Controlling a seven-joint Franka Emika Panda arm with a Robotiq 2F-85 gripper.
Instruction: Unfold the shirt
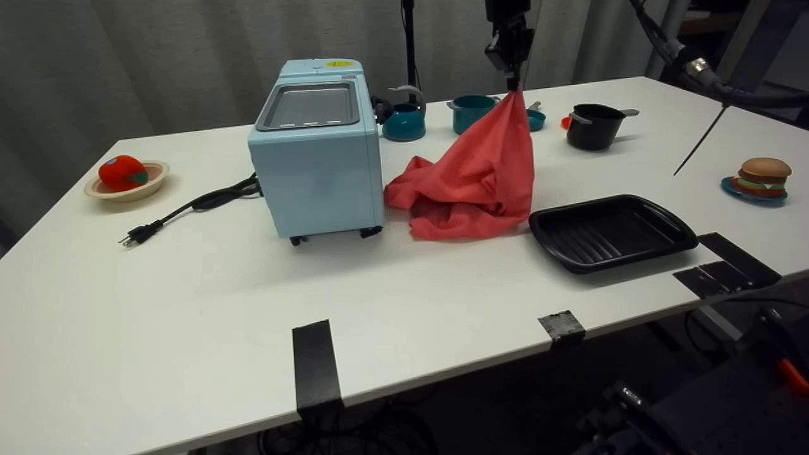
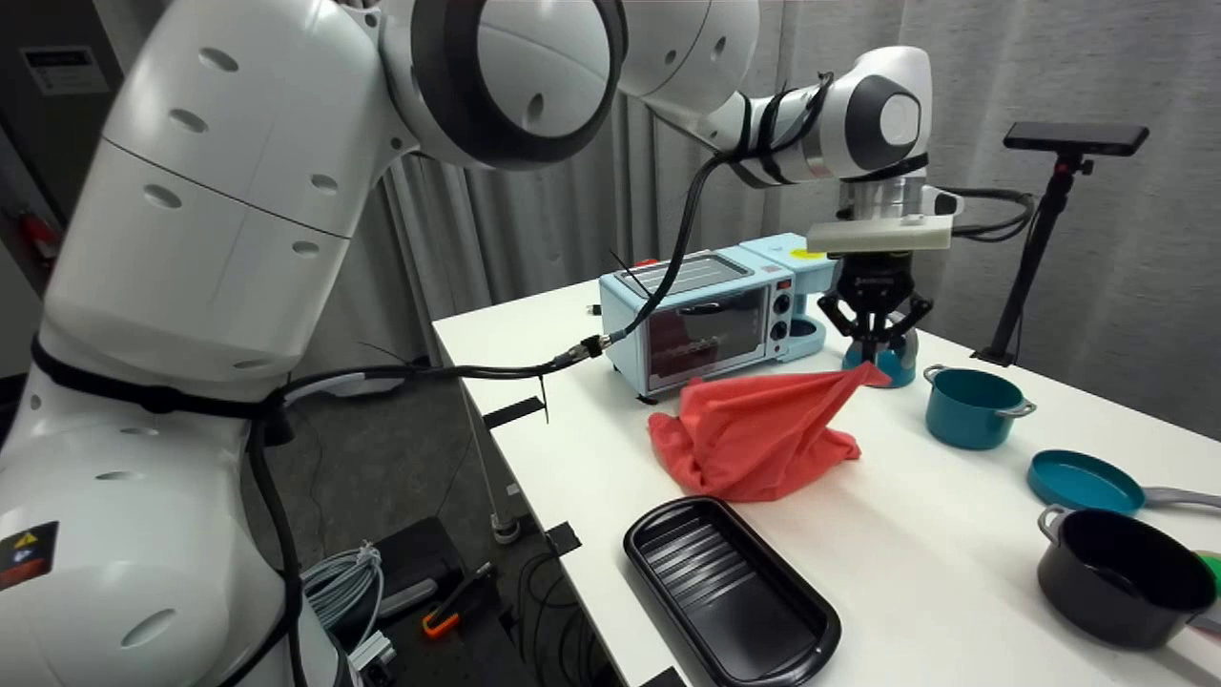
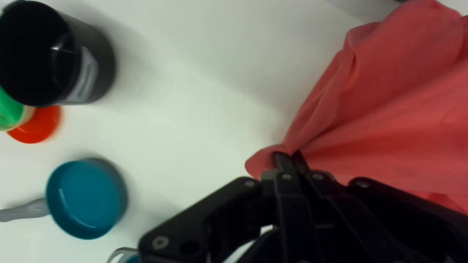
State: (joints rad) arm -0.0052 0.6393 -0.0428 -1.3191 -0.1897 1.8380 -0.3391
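White tbl (image 1: 221,341); lt-blue boxy toaster oven (image 1: 319,174) on it. Coral-red fabric shirt (image 2: 758,434) beside oven — crumpled, one end up off tbl. Black rect. ribbed tray (image 2: 730,592) nr shirt. Black jointed gripper (image 3: 291,158) — jaws pinched tight on raised end.

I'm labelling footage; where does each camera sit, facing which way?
An exterior view: by the table, facing the curtain beyond; gripper shows.
An exterior view: beside the arm, facing the toaster oven; arm and gripper show.
Wrist view: above the gripper, facing down at the shirt; gripper shows.
Both exterior views share the shirt and black tray.
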